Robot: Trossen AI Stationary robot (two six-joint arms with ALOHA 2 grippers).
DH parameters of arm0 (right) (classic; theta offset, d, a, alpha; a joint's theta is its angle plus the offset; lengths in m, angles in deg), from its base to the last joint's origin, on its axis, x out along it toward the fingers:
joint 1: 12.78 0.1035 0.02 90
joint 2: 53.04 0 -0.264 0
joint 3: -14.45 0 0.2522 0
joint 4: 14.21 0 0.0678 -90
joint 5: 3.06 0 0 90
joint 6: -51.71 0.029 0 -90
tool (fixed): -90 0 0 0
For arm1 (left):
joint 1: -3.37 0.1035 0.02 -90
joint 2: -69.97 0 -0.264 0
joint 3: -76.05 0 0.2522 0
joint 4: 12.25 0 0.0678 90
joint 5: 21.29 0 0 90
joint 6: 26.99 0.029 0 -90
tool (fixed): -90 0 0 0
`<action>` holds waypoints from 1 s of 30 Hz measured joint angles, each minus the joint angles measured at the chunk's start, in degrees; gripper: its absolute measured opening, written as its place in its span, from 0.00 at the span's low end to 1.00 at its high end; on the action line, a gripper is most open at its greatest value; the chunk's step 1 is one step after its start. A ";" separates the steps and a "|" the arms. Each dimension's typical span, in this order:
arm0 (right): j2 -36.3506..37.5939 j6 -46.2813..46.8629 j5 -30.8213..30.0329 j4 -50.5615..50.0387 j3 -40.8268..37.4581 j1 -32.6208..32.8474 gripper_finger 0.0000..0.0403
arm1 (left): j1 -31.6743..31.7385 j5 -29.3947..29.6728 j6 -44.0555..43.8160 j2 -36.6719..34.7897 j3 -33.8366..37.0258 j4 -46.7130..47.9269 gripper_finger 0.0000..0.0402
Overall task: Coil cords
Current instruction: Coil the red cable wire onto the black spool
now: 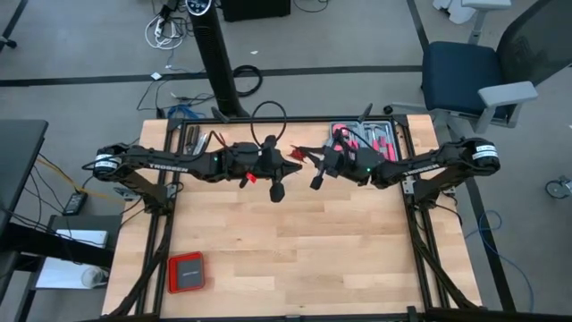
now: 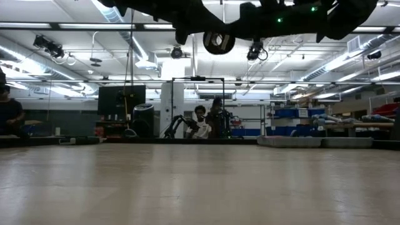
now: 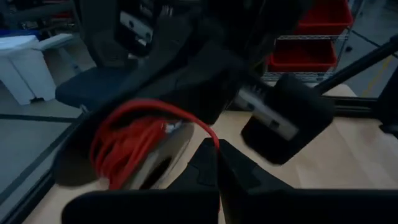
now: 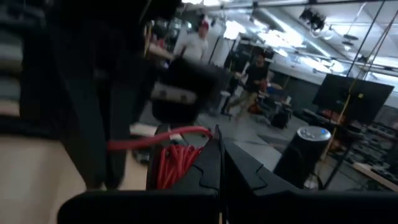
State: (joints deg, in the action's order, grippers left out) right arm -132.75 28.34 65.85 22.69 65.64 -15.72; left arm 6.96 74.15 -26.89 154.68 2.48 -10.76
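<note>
The thin red cord is a small bundle of loops held between my two grippers, high above the middle of the table. My left gripper and my right gripper meet tip to tip. In the left wrist view the loops sit against the other arm's finger, and one strand runs to my left fingertips, which are shut. In the right wrist view the loops lie just behind my shut right fingertips. The low view shows only the arms at its top. My left gripper pinches a single strand of the red cord at its fingertips. The strand arcs from there back into the loop bundle. The cord is lifted clear of the table. My right gripper is shut with a red strand at its fingertips; the strand runs off level to one side. The finger itself hides the exact place of contact. The loops hang clear of the table.
A grey tool tray with red-handled tools stands at the far right. More tools lie at the far left. A flat red square box lies near the front left. A black cable loop is at the far edge. People show beyond the table.
</note>
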 joint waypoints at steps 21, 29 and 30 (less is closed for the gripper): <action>0.02 6.09 -3.07 4.11 0.04 0.49 0.00 | 0.22 7.85 0.00 9.69 0.11 -12.04 0.00; 0.86 6.21 -3.27 2.67 0.07 1.70 0.00 | 0.15 19.55 6.71 9.60 0.09 -6.37 0.00; 1.22 6.22 -3.19 1.85 0.07 1.84 0.00 | 0.19 20.09 7.34 9.52 0.05 -5.59 0.00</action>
State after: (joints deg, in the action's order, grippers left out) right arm -131.52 34.56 62.66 24.54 65.71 -13.88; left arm 7.16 94.23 -19.55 164.19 2.53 -16.35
